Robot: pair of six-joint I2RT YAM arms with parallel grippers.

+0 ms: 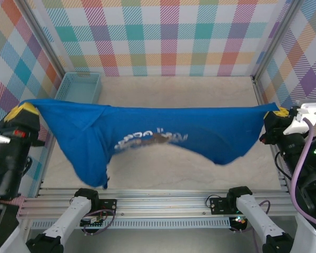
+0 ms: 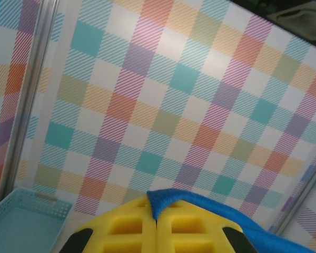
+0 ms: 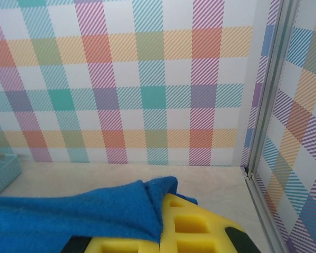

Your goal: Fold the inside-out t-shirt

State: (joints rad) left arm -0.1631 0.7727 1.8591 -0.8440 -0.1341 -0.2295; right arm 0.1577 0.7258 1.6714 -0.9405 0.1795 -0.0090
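Yellow fingers [image 2: 126, 226] of the left gripper [image 2: 157, 211] are pressed together on a blue fold of the inside-out t-shirt [image 1: 163, 132]. The right gripper [image 3: 162, 232] likewise pinches an edge of it, the cloth trailing off toward its 9 o'clock. From above, the shirt hangs taut between both, its long axis running 9 to 3 o'clock above the table [image 1: 200, 87], with its belly and one sleeve sagging toward 6. A mirrored white-and-orange print [image 1: 152, 139] sits mid-cloth. The light blue mesh basket [image 1: 79, 87] stands at 11 o'clock, beyond the left gripper, against the checked wall [image 1: 168, 37].
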